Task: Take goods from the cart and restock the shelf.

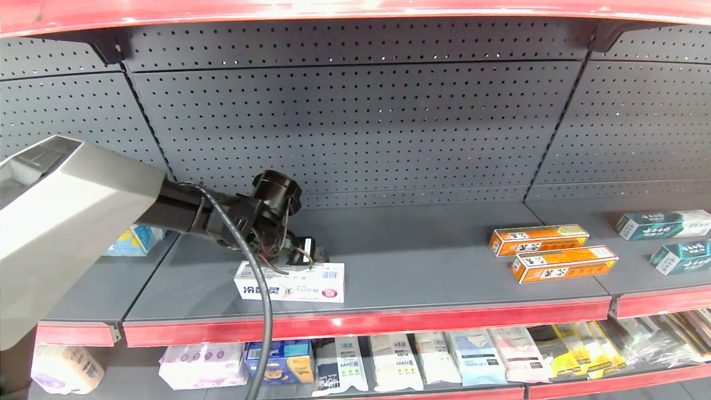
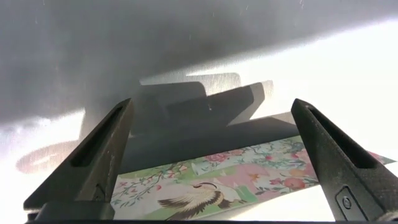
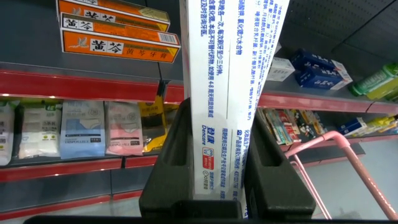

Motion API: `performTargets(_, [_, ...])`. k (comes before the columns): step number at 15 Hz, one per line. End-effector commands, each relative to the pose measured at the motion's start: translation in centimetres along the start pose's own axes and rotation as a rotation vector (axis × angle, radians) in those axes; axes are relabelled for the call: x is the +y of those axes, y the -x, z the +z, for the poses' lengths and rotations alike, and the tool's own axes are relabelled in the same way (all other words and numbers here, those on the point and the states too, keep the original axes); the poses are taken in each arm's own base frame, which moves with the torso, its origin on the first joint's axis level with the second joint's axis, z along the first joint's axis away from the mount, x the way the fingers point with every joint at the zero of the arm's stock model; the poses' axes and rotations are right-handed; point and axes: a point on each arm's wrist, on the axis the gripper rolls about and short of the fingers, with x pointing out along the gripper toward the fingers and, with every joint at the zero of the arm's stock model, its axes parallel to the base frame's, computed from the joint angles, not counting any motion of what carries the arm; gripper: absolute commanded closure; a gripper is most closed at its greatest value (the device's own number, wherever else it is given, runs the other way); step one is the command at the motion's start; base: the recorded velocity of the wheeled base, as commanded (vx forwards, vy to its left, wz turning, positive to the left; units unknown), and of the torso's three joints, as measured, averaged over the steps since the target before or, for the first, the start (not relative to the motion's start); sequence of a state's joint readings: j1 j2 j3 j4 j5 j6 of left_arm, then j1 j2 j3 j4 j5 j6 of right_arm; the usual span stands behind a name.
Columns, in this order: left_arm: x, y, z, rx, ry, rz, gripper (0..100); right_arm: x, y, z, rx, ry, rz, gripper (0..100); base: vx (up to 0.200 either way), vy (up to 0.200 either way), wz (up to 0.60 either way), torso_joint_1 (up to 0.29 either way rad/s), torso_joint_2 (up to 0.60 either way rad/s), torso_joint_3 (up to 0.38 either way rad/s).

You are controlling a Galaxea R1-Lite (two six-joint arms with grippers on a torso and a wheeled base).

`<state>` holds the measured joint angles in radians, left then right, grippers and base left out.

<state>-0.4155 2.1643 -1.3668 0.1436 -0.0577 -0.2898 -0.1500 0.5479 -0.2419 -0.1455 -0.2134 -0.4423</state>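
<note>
Before the shelf (image 3: 62,84), right jaws clamp a white box (image 3: 224,93); left jaws gape wide.

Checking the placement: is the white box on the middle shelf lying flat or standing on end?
Lying flat: the white box rests on a long side on the shelf, below the left gripper.

Bright overhead light: glare streaks the glossy red upper shelf lip (image 1: 355,8), the grey metal shelf deck (image 2: 348,81) blows out white in left wrist view under hard dark shadows, the tall white printed cardboard carton (image 3: 230,93) evenly lit.
</note>
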Motion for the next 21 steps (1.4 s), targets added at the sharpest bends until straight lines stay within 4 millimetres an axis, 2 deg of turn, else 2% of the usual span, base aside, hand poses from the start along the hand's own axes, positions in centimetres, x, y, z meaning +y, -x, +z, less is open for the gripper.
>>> performTargets(1, [0.0,0.5,0.0,-0.008,0.001,-0.003,0,0.0,0.0,0.0,0.000,0.001,0.001,100,0.000,0.000,0.00,0.000,0.00,0.000])
performTargets(9, [0.3,1.8,-1.6,0.028,0.002,0.001,0,0.0,0.0,0.0,0.000,0.000,0.001,100,0.000,0.000,0.00,0.000,0.00,0.000])
performTargets(21, [0.4,3.1,-2.0,0.064,-0.001,0.004,0,0.0,0.2,-0.2,-0.008,-0.002,-0.002,100,0.000,0.000,0.00,0.000,0.00,0.000])
